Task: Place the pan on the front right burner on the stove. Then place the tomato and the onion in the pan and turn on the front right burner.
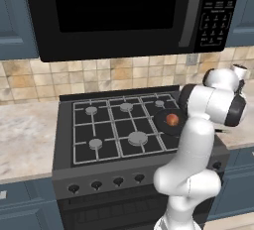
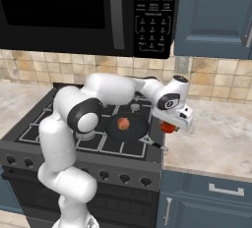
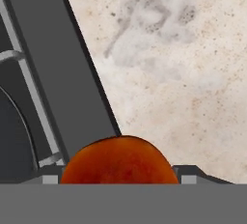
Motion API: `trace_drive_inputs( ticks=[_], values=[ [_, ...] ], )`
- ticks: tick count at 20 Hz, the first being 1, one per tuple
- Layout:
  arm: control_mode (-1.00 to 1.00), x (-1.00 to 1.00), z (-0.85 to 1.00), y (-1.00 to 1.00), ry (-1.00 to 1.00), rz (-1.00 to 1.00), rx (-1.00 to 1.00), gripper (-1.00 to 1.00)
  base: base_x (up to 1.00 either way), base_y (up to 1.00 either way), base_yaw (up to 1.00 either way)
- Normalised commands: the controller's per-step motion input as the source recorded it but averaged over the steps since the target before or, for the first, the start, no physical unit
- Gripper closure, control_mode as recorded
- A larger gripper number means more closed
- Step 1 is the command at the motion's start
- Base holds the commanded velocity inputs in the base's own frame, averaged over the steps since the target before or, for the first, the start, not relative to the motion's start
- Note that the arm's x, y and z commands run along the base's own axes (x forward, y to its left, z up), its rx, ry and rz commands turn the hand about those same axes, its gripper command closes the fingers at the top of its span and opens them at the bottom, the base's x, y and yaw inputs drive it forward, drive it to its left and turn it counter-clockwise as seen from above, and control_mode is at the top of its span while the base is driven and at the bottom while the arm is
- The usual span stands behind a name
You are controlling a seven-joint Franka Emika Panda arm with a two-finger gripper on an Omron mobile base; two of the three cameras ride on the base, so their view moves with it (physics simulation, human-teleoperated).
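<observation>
The black pan (image 1: 163, 125) (image 2: 137, 129) rests on the stove (image 1: 64, 140) (image 2: 29, 141) at its front right corner and hides the front right burner. Its thin handle (image 2: 156, 145) points toward the counter on the right. The pale orange-brown onion (image 1: 172, 119) (image 2: 123, 123) lies inside the pan. My gripper (image 2: 170, 128) (image 3: 119, 177) hangs just right of the pan, above the seam between stove and counter. It is shut on the bright red tomato (image 2: 167, 127) (image 3: 119, 162), which sits between the fingertips (image 3: 189, 175).
A speckled stone counter (image 2: 216, 133) (image 3: 183, 73) runs to the right of the stove, and another stretch (image 1: 25, 140) to its left. A black microwave (image 1: 124, 11) hangs above. Black knobs (image 1: 96, 185) (image 2: 124, 178) line the stove front. My own arm (image 2: 113, 89) arches over the grates.
</observation>
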Motion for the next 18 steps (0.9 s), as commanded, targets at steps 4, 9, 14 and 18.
trace_drive_inputs(
  ticks=[4,9,14,18],
  values=[
    [-1.00,-0.01,0.16,0.71,0.00,0.00,0.00,1.00,0.00,0.00,0.00],
    [-1.00,0.00,0.03,0.69,0.00,0.00,0.00,1.00,0.00,0.00,0.00],
    [-1.00,0.00,0.00,0.65,0.00,0.00,0.00,1.00,0.00,0.00,0.00],
    [-1.00,0.00,0.00,0.56,0.00,0.00,0.00,1.00,0.00,0.00,0.00]
  ],
)
